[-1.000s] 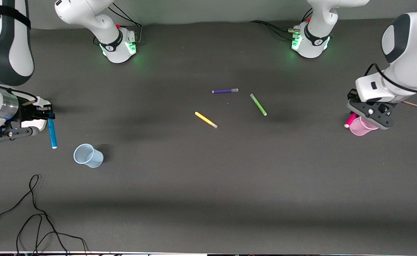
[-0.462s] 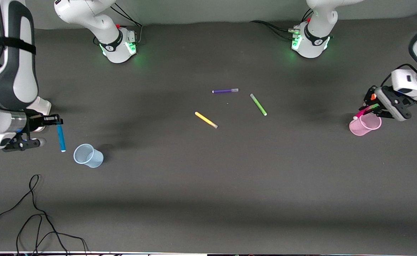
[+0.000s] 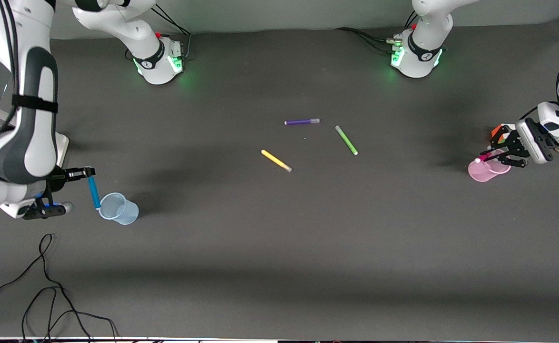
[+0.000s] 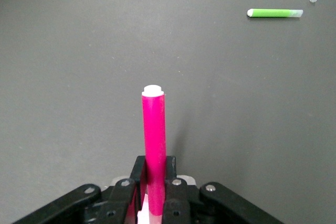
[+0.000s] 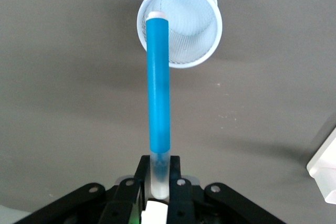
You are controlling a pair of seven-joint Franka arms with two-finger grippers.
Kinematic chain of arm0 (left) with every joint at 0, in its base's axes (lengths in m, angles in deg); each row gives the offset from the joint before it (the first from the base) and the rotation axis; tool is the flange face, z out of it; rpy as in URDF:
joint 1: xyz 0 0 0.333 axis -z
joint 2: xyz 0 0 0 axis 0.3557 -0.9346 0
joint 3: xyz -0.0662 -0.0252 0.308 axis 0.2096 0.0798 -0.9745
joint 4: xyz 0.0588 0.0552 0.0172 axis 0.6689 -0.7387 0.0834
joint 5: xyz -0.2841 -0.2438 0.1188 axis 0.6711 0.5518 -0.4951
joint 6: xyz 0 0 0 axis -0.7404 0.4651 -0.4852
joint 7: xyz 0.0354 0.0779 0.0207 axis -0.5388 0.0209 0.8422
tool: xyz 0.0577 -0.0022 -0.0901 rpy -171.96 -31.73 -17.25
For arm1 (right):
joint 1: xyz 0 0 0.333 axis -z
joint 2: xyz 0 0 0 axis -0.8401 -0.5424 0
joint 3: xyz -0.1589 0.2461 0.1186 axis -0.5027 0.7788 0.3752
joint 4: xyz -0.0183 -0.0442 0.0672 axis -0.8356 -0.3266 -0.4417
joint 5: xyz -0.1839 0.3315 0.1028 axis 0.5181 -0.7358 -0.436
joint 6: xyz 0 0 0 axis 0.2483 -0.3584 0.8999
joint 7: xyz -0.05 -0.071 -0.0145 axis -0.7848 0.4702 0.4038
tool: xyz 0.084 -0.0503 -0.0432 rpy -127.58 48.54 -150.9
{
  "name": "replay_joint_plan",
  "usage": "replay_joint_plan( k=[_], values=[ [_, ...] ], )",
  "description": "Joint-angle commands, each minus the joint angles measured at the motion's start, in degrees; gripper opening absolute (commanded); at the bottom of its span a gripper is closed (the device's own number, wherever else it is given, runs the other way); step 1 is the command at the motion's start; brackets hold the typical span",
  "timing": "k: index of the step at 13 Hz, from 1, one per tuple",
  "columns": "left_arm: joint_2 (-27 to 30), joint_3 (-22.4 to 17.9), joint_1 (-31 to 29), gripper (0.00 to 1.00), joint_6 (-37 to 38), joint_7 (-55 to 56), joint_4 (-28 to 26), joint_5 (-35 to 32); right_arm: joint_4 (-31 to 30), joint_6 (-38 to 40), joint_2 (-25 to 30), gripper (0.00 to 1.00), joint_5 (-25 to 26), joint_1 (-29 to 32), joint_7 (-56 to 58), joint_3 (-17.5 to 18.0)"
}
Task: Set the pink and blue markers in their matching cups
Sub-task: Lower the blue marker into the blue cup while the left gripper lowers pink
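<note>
Dark table (image 3: 279, 238): blue marker (image 3: 93, 192), clamped in the right gripper (image 3: 88, 172), has moved from beside the blue cup (image 3: 118, 208) to its rim, near the right arm's end. Pink marker (image 3: 485, 155), pinched by the left gripper (image 3: 498, 145), now hangs over the pink cup (image 3: 488, 167) at the left arm's end. Green marker (image 3: 346, 140), yellow marker (image 3: 276, 160) and purple marker (image 3: 302, 122) are unmoved.

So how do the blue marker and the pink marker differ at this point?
The blue marker is clamped in the right gripper with its tip at the blue cup's rim; the pink marker is in the left gripper over the pink cup. The blue one hangs near upright in the front view, while the pink one slants low across its cup. Neither is released yet.
</note>
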Motion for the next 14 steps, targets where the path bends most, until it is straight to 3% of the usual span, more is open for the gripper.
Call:
replay_joint_plan(
  k=[1, 7, 11, 14],
  values=[
    [-0.4, 0.7, -1.8, 0.0, 0.6, -6.1, 1.8, 2.8, 4.2, 2.3, -5.4, 0.09, -3.6, 1.8, 1.8, 0.2],
    [-5.3, 0.7, -6.3, 0.0, 5.6, -14.2, 3.5, 7.4, 7.5, 4.1, -9.1, 0.09, -4.4, 12.7, 1.7, 10.1],
    [-9.4, 0.6, -7.4, 0.0, 9.3, -19.6, 6.2, 10.7, 8.1, 4.4, -10.3, 0.09, -4.5, 12.7, 1.3, 10.2],
    [-11.8, 0.8, -9.8, 0.0, 12.7, -19.7, 7.4, 10.5, 12.5, 7.4, -14.4, 0.09, -5.0, 12.9, 1.2, 10.2]
  ],
)
